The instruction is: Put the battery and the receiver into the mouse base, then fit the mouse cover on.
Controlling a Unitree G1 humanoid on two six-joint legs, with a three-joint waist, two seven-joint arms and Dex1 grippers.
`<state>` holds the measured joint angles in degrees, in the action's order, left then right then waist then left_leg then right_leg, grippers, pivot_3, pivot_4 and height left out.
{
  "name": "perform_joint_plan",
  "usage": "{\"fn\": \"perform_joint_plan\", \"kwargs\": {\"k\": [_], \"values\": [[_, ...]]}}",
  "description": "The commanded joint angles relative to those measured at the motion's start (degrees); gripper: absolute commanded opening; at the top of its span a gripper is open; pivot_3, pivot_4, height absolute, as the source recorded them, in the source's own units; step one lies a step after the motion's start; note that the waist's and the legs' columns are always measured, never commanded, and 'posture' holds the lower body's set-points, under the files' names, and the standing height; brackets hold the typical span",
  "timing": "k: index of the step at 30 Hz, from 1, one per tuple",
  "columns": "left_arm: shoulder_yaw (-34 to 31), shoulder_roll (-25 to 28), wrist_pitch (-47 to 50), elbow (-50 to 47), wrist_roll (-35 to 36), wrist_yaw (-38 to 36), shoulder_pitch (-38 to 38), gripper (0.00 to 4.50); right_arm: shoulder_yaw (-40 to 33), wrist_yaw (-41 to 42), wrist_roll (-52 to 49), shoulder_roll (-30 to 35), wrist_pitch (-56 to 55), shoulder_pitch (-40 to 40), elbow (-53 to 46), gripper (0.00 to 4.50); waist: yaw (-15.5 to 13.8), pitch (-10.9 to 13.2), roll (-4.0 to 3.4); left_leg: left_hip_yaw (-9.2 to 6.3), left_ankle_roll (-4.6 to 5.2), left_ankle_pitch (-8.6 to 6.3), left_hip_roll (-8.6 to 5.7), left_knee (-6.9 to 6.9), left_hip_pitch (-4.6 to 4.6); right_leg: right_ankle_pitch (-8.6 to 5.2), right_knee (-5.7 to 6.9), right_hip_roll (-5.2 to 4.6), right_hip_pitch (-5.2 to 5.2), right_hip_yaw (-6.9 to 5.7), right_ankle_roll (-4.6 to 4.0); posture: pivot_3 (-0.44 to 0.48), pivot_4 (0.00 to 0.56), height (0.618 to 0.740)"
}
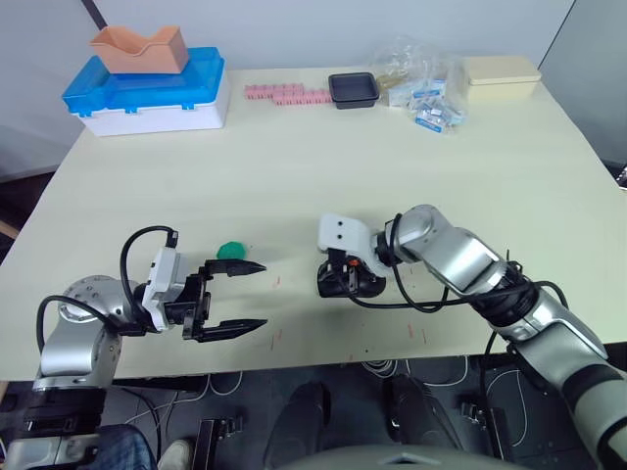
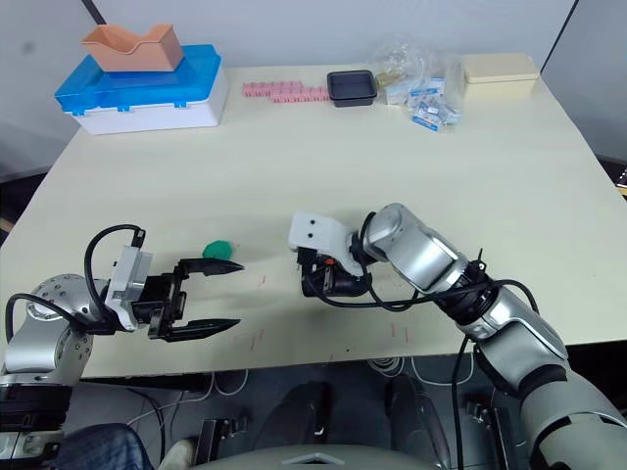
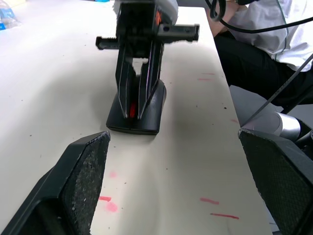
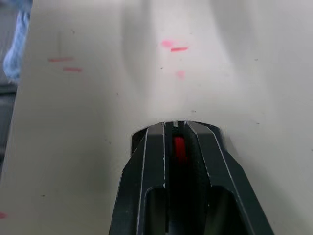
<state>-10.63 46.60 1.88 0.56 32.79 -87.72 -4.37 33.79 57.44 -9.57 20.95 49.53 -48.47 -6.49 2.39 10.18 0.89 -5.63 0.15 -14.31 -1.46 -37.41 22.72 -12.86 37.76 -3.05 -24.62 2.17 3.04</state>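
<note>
Left wrist view: right gripper seen head-on, its two black fingers drawn nearly together and pressed down onto the black mouse with its cover on, with a red mark visible between the fingers. Right wrist view: same narrow finger gap with the red mark inside; whether the fingers actually pinch a part there cannot be told. Head views: right arm reaches in from the near right edge, forearm bent across the table, gripper tipped down at the near centre where the mouse sits flat. Left gripper lies low by the near left edge, fingers spread wide, holding nothing, pointing toward the mouse but well apart from it. Small green round piece: just beside the left gripper's farther fingertip.
</note>
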Motion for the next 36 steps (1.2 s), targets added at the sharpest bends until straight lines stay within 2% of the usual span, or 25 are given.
{"fn": "perform_joint_plan", "kwargs": {"k": [1,8,17,31,36], "values": [[-0.2,0.2,-0.3,-0.6,0.6,-0.7,-1.1,4.50,-8.1,-0.3,-5.0,-1.0,-2.9,3.0,-4.7,0.61,0.0,0.0,0.00,-0.01,0.00,0.00,0.01,0.00,0.00,0.00,0.00,0.02,0.00,-0.01,0.00,0.000,0.150,0.740],[0.7,0.0,-0.6,0.9,0.2,-1.4,-3.1,4.50,-16.5,1.4,-10.0,0.2,-13.5,11.8,-7.3,0.61,0.0,0.0,0.01,0.03,0.00,0.00,0.01,-0.01,-0.01,0.00,0.02,0.03,0.01,0.02,0.00,0.000,0.150,0.740],[0.7,0.5,-0.8,1.3,0.4,-1.9,-3.4,4.50,-19.8,2.1,-11.8,1.4,-22.4,21.2,-5.2,0.61,0.0,0.0,0.02,0.34,0.00,0.00,0.05,0.00,-0.04,0.00,0.06,0.08,0.01,0.04,-0.01,0.000,0.150,0.740],[0.5,1.3,0.0,0.8,0.7,-2.2,-3.4,4.50,-16.0,4.1,-3.6,0.6,-39.8,25.7,13.3,0.61,0.0,0.0,0.04,0.51,0.00,0.00,0.06,-0.04,-0.14,0.00,0.08,0.13,0.05,0.17,0.00,0.000,0.150,0.740],[0.4,1.3,0.7,-0.1,1.1,-1.6,-2.6,4.50,-14.9,4.2,-2.4,0.2,-43.1,26.7,15.7,0.61,0.0,0.0,0.05,0.51,0.01,0.00,0.07,-0.01,-0.43,-0.01,0.05,0.15,0.34,0.18,-0.01,0.000,0.150,0.740]]}}
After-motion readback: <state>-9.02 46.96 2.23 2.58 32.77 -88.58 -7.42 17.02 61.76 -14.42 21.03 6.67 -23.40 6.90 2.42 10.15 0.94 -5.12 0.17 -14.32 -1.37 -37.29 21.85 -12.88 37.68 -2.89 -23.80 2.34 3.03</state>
